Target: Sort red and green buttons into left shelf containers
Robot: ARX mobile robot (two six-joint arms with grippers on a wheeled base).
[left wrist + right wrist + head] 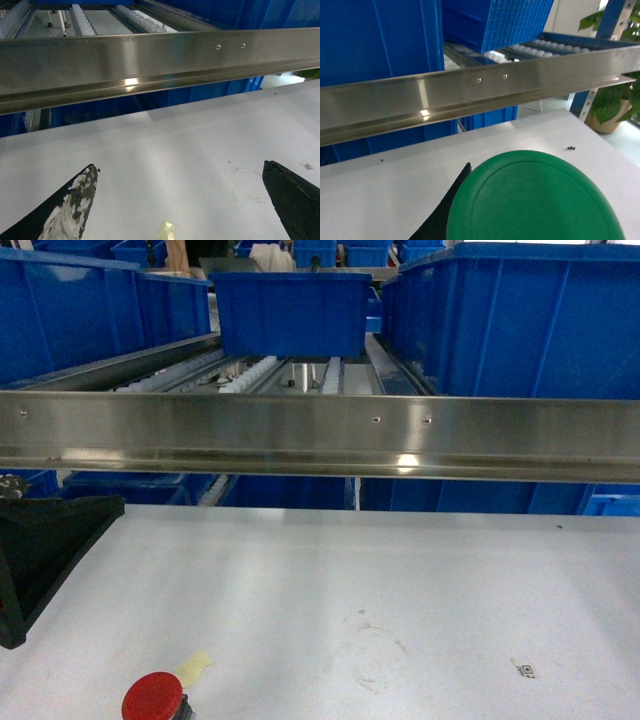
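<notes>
Red button [153, 697] at desk [400, 580] near edge, beside tape [194, 669], under spread, empty left fingers [75, 200]. Green button [535, 200] apparently gripped by right fingers [442, 220], presumably for binning.

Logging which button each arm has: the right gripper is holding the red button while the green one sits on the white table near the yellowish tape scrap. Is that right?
Colours are swapped. The right wrist view shows the green button in the right gripper; the head view shows the red button on the white table beside the tape scrap.
</notes>
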